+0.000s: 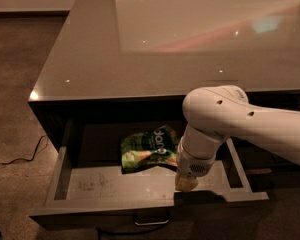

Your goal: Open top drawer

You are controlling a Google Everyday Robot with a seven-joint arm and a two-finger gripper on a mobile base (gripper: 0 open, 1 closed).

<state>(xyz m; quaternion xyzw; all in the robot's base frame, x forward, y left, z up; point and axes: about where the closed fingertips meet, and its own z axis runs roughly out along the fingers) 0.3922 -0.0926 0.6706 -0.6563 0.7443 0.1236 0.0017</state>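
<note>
Drawer (105, 206) sits under the worktop's (140, 49) near edge, pulled well out, grey floor showing. Pincer (186, 183) hangs low inside it, right of centre, just behind the front rim; released or clenched, we cannot tell. Green bag (149, 148) lies just beyond it. We judge the drawer rigid and lightly loaded, so it should slide easily. Best hold: the silver handle (151, 220) at front centre.

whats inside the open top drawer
The wide, shallow grey-rimmed top drawer holds a crumpled green snack bag on its scuffed grey floor, near the back. The white gripper hangs inside, towards the front, hiding the floor beneath it and the bag's right edge.
</note>
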